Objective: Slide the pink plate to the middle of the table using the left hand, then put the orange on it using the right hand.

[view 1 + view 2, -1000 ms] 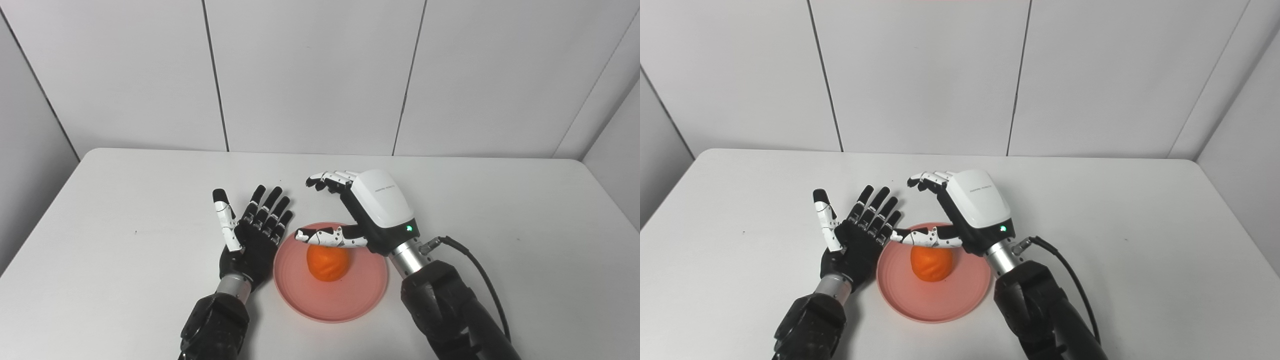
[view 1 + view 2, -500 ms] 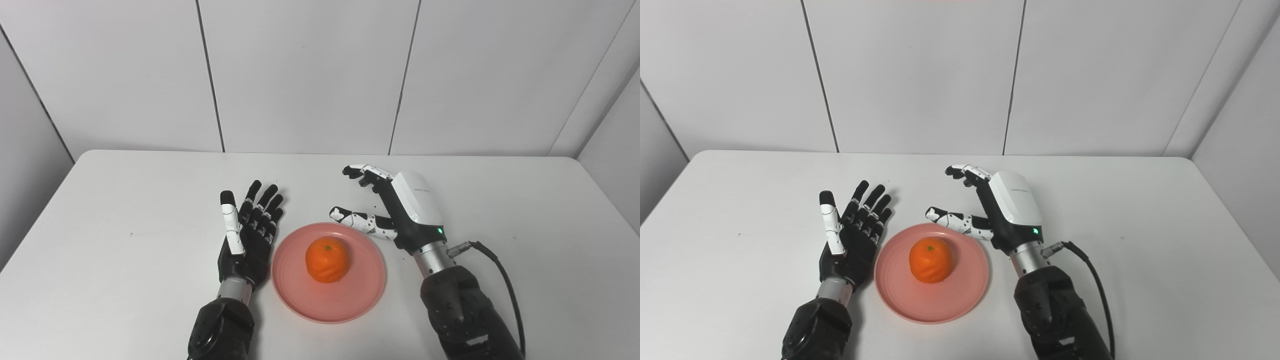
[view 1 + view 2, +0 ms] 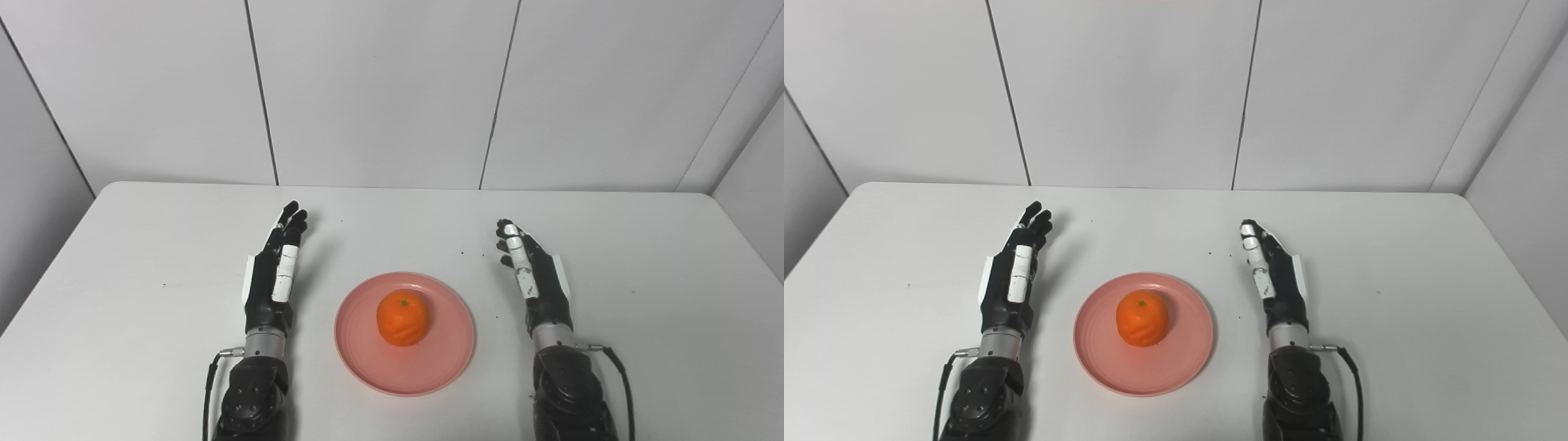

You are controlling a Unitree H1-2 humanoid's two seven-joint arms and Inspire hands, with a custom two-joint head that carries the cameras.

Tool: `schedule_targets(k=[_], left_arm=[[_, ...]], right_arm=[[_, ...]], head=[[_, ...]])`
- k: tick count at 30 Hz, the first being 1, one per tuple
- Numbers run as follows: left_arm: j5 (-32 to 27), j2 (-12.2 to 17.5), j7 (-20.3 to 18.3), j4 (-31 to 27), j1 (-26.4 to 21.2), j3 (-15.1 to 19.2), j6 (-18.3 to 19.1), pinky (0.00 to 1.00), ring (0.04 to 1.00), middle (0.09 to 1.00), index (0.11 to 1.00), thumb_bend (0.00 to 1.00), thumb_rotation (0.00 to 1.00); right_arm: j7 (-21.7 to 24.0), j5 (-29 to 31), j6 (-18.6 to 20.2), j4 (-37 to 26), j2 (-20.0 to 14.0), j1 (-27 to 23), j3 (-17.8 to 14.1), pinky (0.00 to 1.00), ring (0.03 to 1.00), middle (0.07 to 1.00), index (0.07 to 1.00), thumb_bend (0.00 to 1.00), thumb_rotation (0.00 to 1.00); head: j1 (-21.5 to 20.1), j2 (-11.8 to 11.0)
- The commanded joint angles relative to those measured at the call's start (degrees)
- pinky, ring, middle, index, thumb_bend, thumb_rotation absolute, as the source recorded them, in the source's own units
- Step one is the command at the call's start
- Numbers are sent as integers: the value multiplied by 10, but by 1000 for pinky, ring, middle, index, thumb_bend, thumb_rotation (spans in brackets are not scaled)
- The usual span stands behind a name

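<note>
The orange [image 3: 402, 317] sat on the pink plate [image 3: 450, 361] mid-table [image 3: 643, 245]. The left hand [image 3: 274, 278] and right hand [image 3: 538, 278] flanked the plate, apart from it, fingers straight, holding nothing.

Smooth matt pink plate [image 3: 441, 361]; dimpled, slightly glossy orange [image 3: 402, 317]; matt white table [image 3: 153, 257]; black-and-white plastic-looking hands, left hand [image 3: 274, 275], right hand [image 3: 535, 278].

Both forearms cut off at bottom edge, dark specks on table [image 3: 612, 245] perhaps crumbs
</note>
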Motion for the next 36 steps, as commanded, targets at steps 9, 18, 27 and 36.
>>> schedule_targets(k=[9,18,27,36], left_arm=[[-44,18,-44,-41,-1,7,164,1000,1000,999,976,831,991],[-59,16,-47,-53,-3,9,203,1000,1000,1000,991,842,1000],[-65,-7,-26,-39,2,27,168,1000,1000,1000,1000,852,992],[-64,-12,-23,-35,1,29,164,1000,1000,1000,1000,849,991]], right_arm=[[-37,123,-3,66,28,-9,-51,999,950,940,935,779,1000],[-28,133,-11,67,25,3,-23,1000,975,957,952,797,1000],[-15,124,-12,59,2,10,18,1000,971,951,953,822,1000],[-9,112,-13,59,-13,14,41,1000,986,940,955,827,1000]], head=[[-1,1],[-4,1],[-4,2],[-3,2]])
